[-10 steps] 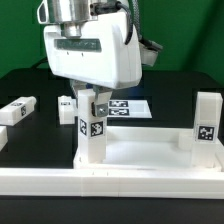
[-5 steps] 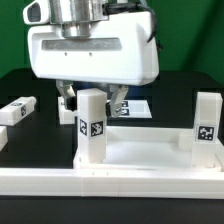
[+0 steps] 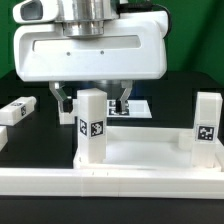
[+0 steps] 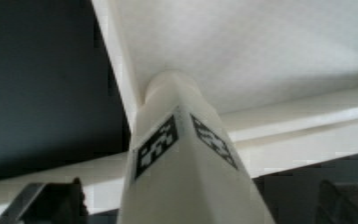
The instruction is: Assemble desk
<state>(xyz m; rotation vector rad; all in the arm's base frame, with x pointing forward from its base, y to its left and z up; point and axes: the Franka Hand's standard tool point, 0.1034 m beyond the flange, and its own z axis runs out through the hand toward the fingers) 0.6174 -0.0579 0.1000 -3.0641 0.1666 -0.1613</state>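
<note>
The white desk slab [image 3: 145, 152] lies flat behind the front rail. Two tagged square legs stand upright in its near corners: one [image 3: 92, 128] at the exterior view's left and one [image 3: 207, 122] at the right. My gripper [image 3: 92, 101] is open and straddles the top of the left leg, with one finger [image 3: 62, 101] on each side and apart from it. In the wrist view that leg [image 4: 190, 150] rises between my spread gripper [image 4: 197, 205], with the slab [image 4: 247, 50] beneath. A loose leg [image 3: 17, 110] lies on the table at the far left.
A long white border rail [image 3: 110, 182] runs along the front. The marker board [image 3: 135, 107] lies behind the slab. A small tagged white part [image 3: 66, 113] stands behind the left leg, partly hidden by my finger.
My hand has turned broadside. Its fingers have spread away from the left leg, which stays upright in its socket.
</note>
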